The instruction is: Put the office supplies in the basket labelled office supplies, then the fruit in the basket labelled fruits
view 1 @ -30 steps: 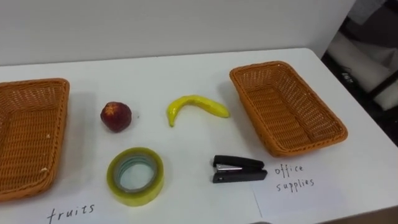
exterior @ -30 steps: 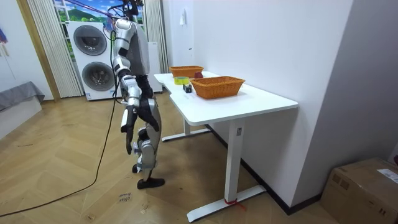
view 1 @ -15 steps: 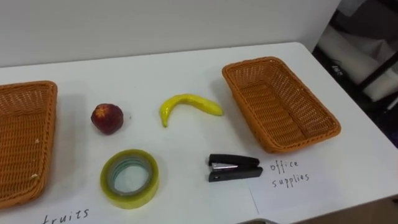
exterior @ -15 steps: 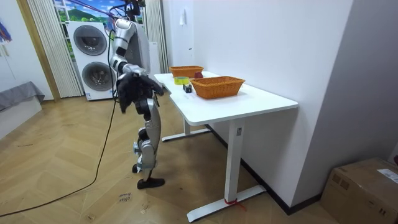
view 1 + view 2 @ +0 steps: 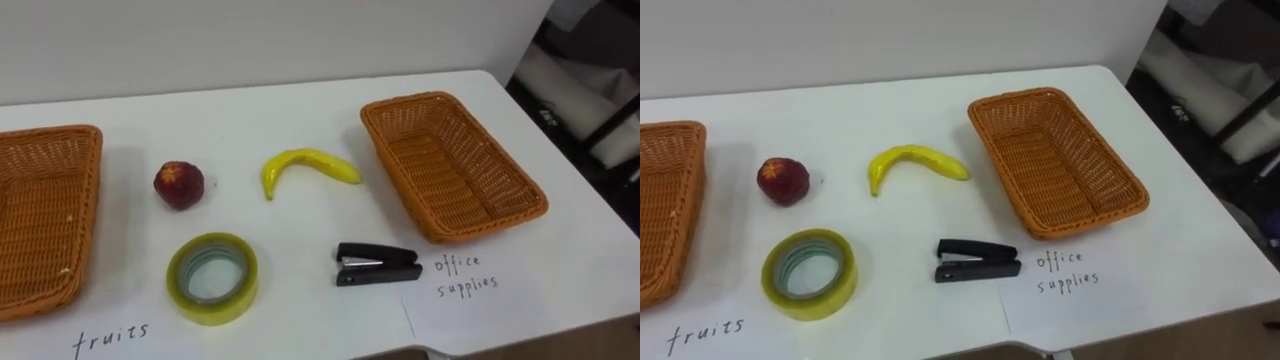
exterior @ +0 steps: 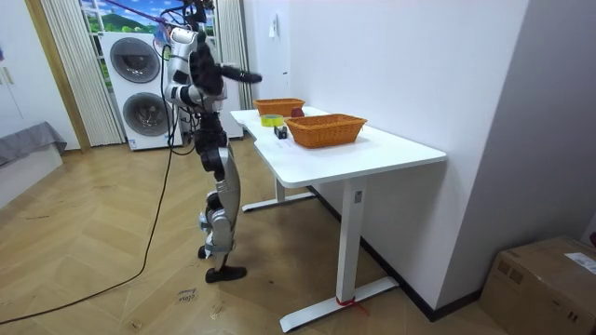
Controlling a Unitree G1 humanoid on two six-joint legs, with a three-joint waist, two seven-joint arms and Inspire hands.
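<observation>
Handwritten "fruits" label (image 5: 112,340) sat by the left basket (image 5: 40,215), "office supplies" label (image 5: 465,275) by the right basket (image 5: 450,165); the raised hand (image 6: 250,75) was open.

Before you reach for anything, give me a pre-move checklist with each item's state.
1. Right basket empty: ok.
2. Stapler and tape roll lie apart, nothing on them: ok.
3. Banana and apple lie apart on the table: ok.
4. Left basket empty: cannot tell, part lies past the view's edge.
5. Right robot hand held up toward the table: ok.
</observation>
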